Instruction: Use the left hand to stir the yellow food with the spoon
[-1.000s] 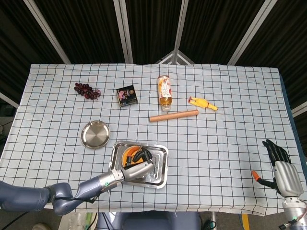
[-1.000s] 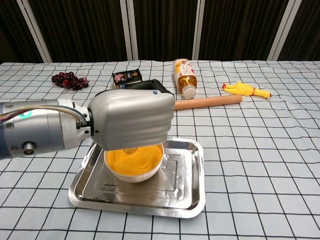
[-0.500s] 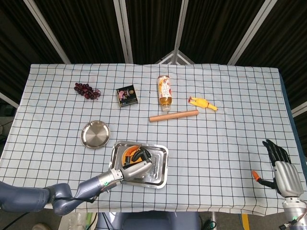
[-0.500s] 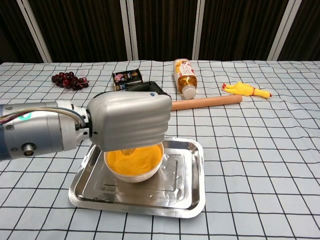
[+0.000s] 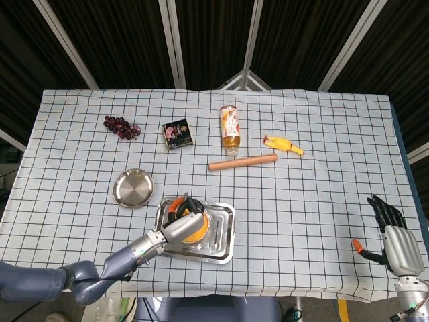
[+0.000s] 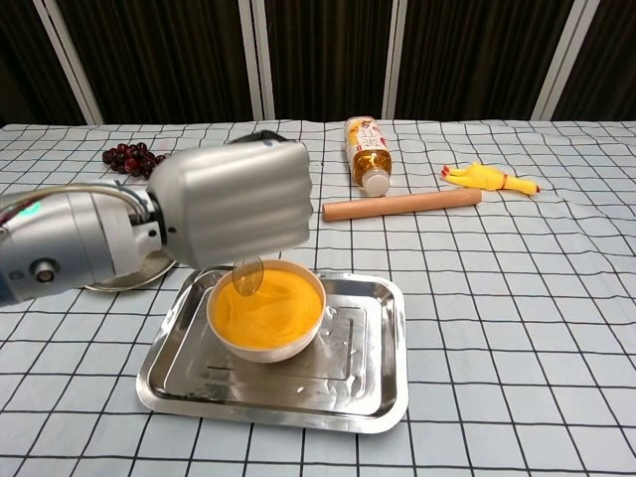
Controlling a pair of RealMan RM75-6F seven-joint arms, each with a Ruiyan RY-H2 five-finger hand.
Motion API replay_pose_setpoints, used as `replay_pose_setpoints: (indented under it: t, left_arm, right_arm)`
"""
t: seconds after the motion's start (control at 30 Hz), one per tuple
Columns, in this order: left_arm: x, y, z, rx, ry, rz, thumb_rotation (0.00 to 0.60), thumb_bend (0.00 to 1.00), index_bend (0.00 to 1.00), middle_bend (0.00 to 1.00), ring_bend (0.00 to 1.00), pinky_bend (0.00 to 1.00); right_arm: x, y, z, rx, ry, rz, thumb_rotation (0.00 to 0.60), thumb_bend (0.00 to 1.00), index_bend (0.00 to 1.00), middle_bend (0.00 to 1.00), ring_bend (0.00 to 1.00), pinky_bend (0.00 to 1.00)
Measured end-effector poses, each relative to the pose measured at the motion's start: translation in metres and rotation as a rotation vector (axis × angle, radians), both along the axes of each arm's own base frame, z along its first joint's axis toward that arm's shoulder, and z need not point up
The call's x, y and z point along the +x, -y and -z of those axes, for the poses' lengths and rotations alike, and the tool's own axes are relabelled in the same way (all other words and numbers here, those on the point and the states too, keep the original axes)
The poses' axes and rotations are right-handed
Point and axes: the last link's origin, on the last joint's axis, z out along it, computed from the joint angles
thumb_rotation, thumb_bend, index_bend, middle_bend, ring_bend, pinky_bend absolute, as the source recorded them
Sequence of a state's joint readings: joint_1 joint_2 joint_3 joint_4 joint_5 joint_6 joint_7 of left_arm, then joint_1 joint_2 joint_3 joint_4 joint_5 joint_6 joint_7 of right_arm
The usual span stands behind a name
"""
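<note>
A white bowl [image 6: 266, 338] of yellow food [image 6: 270, 303] stands at the left of a steel tray [image 6: 370, 370]. My left hand [image 6: 229, 204] hovers over the bowl's back left rim and grips the spoon's handle, which is hidden inside the fist. Only the spoon's tip [image 6: 248, 275] shows, smeared yellow, hanging just above the food near the left rim. In the head view the left hand [image 5: 179, 225] covers the left part of the bowl [image 5: 196, 231] in the tray [image 5: 222, 235]. My right hand [image 5: 392, 238] rests open at the table's front right edge, holding nothing.
A round steel plate [image 5: 133, 188] lies left of the tray, close to my left forearm. Further back are grapes [image 5: 121, 127], a black box [image 5: 177, 133], a lying bottle [image 5: 230, 126], a wooden rolling pin [image 5: 242, 162] and a yellow rubber chicken [image 5: 282, 144].
My left hand has shifted left with the spoon, and the tip has come out of the food towards the bowl's left rim. More of the yellow food now shows. The right hand has not moved.
</note>
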State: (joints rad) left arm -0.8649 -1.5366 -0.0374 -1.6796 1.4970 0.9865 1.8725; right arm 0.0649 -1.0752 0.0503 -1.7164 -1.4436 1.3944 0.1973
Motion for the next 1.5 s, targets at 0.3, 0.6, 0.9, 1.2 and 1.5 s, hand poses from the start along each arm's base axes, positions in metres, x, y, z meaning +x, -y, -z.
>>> replay_pose_setpoints:
  t: [0.3, 0.6, 0.9, 1.2, 1.5]
  left_arm:
    - [-0.024, -0.026, -0.026, 0.078, 0.279, -0.319, 0.600, 0.53, 0.79, 1.00, 1.00, 1.00]
    - [-0.073, -0.048, -0.052, 0.193, 0.429, -0.604, 0.600, 0.53, 0.78, 1.00, 1.00, 1.00]
    - [-0.120, -0.055, -0.057, 0.268, 0.544, -0.887, 0.600, 0.53, 0.78, 1.00, 1.00, 1.00]
    - [-0.135, -0.060, -0.039, 0.282, 0.603, -1.008, 0.600, 0.52, 0.77, 1.00, 1.00, 1.00]
    - [-0.138, -0.069, -0.026, 0.287, 0.650, -1.041, 0.600, 0.47, 0.76, 1.00, 1.00, 1.00]
  right_arm:
    - [0.000, 0.000, 0.000, 0.001, 0.002, 0.004, 0.600, 0.34, 0.00, 0.00, 0.00, 0.00]
    - [0.000, 0.000, 0.001, 0.003, 0.001, 0.002, 0.600, 0.34, 0.00, 0.00, 0.00, 0.00]
    - [0.002, 0.000, 0.002, 0.007, -0.005, -0.003, 0.600, 0.34, 0.00, 0.00, 0.00, 0.00]
    - [0.001, 0.000, 0.001, 0.006, 0.000, -0.002, 0.600, 0.34, 0.00, 0.00, 0.00, 0.00]
    - [0.001, 0.000, 0.001, 0.006, 0.000, -0.007, 0.600, 0.34, 0.00, 0.00, 0.00, 0.00]
